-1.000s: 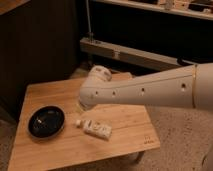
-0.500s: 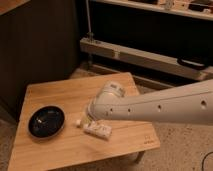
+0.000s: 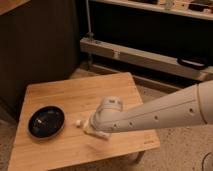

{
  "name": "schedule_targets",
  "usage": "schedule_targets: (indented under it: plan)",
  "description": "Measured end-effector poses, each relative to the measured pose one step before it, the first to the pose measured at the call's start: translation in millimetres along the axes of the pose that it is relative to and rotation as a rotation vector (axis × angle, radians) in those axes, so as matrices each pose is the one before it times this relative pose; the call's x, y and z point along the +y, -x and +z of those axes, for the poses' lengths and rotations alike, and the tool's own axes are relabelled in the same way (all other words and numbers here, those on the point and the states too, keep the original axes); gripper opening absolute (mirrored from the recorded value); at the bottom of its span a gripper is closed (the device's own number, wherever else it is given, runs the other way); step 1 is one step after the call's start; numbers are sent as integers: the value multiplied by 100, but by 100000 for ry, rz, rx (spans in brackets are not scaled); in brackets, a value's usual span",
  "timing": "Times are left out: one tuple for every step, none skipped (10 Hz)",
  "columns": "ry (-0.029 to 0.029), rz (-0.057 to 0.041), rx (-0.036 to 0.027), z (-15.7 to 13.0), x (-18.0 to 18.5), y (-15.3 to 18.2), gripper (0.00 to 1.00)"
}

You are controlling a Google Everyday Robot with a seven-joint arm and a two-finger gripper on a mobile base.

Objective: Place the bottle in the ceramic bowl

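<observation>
The small white bottle (image 3: 86,126) lies on its side on the wooden table (image 3: 65,95), cap (image 3: 77,122) pointing left toward the bowl. Most of its body is hidden under the arm's wrist. The glossy black ceramic bowl (image 3: 46,121) sits at the table's left front, a short gap left of the bottle. My gripper (image 3: 96,131) is at the end of the white arm (image 3: 160,114), which comes in from the right; it is over the bottle, well above the tabletop.
The table's front edge (image 3: 100,155) is below the gripper. A dark cabinet wall (image 3: 35,45) stands behind the table at left. A long metal rail (image 3: 145,57) and dark shelving run along the back right. The floor is speckled.
The arm has swung down over the bottle, and the wrist now covers most of it. Bottle and bowl have stayed in place.
</observation>
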Motion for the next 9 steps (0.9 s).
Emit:
schedule_targets:
  plan:
    - [-787, -674, 1052, 308, -46, -448, 65]
    - [-394, -316, 866, 165, -120, -315, 65]
    - [14, -989, 856, 322, -174, -318, 65]
    - [318, -204, 383, 389, -465, -382, 65]
    - [521, 110, 71, 330, -315, -321, 65]
    - [624, -112, 64, 450, -235, -323, 65]
    - [1133, -597, -112, 713, -183, -277, 65]
    - [853, -497, -56, 493, -15, -119, 65]
    - [772, -132, -178, 389, 3, -140, 65]
